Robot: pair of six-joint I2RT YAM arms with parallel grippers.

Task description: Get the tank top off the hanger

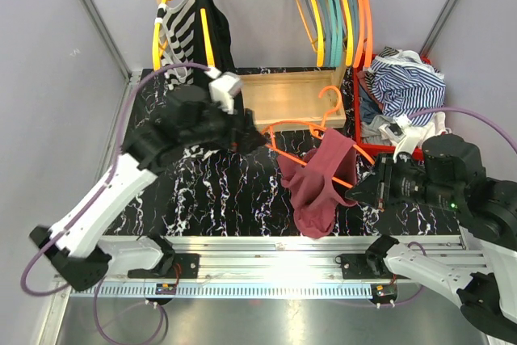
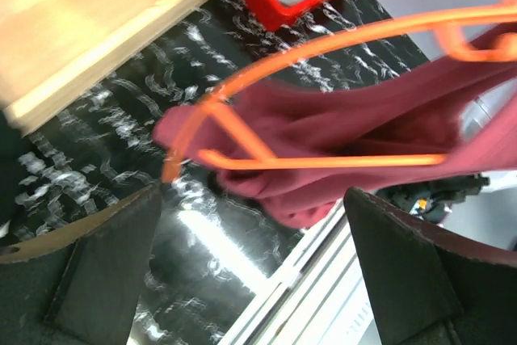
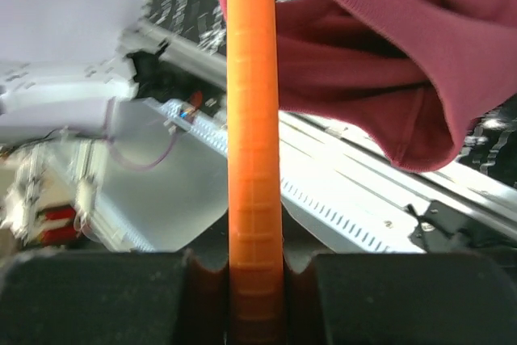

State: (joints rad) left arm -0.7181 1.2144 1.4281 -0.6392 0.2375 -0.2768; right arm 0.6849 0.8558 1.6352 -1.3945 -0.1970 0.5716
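Note:
An orange hanger (image 1: 297,128) is held in the air over the black marbled table (image 1: 210,191), and a maroon tank top (image 1: 317,181) droops from it, bunched toward the hanger's right half. My right gripper (image 1: 365,189) is shut on the hanger's right end. In the right wrist view the orange bar (image 3: 254,159) runs up from between the closed jaws of that gripper (image 3: 256,268), with the tank top (image 3: 380,62) draped over its top. My left gripper (image 1: 252,140) stands open at the hanger's left end. In the left wrist view its gripper (image 2: 252,195) sits just below the hanger (image 2: 323,161) and tank top (image 2: 363,119), holding nothing.
A wooden tray (image 1: 279,94) lies at the back centre. A red bin (image 1: 361,119) piled with clothes stands at the back right. Above hang several coloured hangers (image 1: 335,6) and a striped garment (image 1: 182,34) on a yellow hanger. An aluminium rail (image 1: 275,248) edges the table's front.

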